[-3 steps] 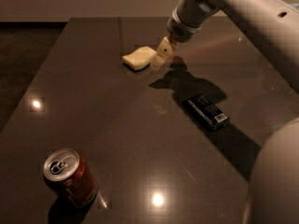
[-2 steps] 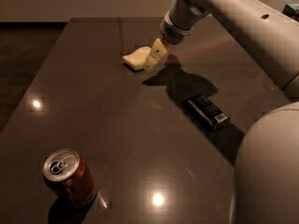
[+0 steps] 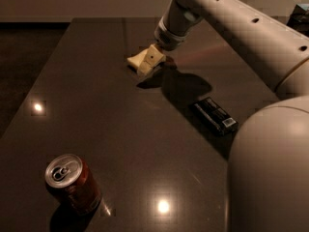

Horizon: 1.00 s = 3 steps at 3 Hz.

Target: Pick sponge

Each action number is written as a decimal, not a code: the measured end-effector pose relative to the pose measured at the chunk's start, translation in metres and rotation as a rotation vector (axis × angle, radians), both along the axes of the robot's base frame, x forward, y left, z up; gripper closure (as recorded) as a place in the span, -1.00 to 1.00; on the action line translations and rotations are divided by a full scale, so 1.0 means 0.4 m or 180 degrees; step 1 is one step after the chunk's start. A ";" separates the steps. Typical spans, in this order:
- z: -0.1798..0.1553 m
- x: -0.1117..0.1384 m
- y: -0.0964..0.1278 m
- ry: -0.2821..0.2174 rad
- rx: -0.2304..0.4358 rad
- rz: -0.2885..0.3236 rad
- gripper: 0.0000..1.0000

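Note:
The sponge (image 3: 133, 60) is a small pale yellow block lying on the dark table (image 3: 116, 124) at the far middle. My gripper (image 3: 150, 62) is cream coloured and comes down from the upper right on the arm. It sits right at the sponge's right end and covers that end, so only the left part of the sponge shows. The gripper is low, at the table surface.
A black wrapped snack bar (image 3: 216, 116) lies on the table right of centre. A red soda can (image 3: 72, 183) stands at the near left. My arm's large cream body (image 3: 270, 168) fills the right side. The table's left edge runs diagonally at the far left.
My gripper has moved left and down from beside the sponge onto its right end. The sponge, can and snack bar have stayed in place.

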<state>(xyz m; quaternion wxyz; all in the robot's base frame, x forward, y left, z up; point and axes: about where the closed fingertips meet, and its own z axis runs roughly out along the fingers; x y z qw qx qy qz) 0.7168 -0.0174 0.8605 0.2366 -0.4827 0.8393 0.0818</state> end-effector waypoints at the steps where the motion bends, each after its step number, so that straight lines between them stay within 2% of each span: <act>1: -0.012 -0.006 0.025 0.0043 0.0029 0.0029 -0.72; 3: -0.027 -0.012 0.058 0.0120 0.0080 0.0087 0.22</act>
